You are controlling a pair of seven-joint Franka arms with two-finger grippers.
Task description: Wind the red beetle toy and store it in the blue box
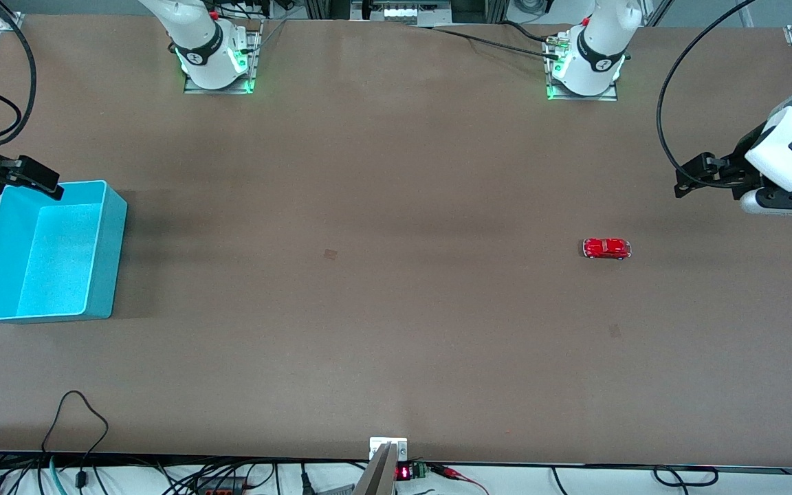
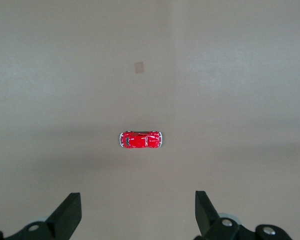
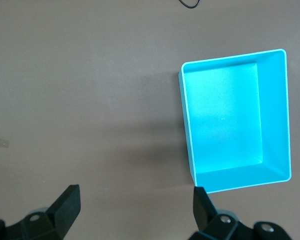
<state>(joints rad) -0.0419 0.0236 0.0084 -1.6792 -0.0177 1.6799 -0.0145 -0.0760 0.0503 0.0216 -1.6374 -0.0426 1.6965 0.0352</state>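
The red beetle toy [image 1: 606,248] stands on its wheels on the brown table, toward the left arm's end. It also shows in the left wrist view [image 2: 141,140], ahead of the jaws and apart from them. My left gripper [image 1: 693,177] hangs open and empty above the table near that end [image 2: 137,207]. The blue box [image 1: 111,254] stands empty at the right arm's end. My right gripper [image 1: 42,182] hangs open and empty above the table, beside the box's corner farthest from the front camera. In the right wrist view [image 3: 135,202] the box [image 3: 274,115] lies off to one side of the jaws.
Two small marks show on the table, one [image 1: 331,254] in the middle and one [image 1: 614,331] nearer the front camera than the toy. A black cable loop [image 1: 80,412] lies at the table's front edge. The arm bases [image 1: 217,62] [image 1: 585,65] stand along the back.
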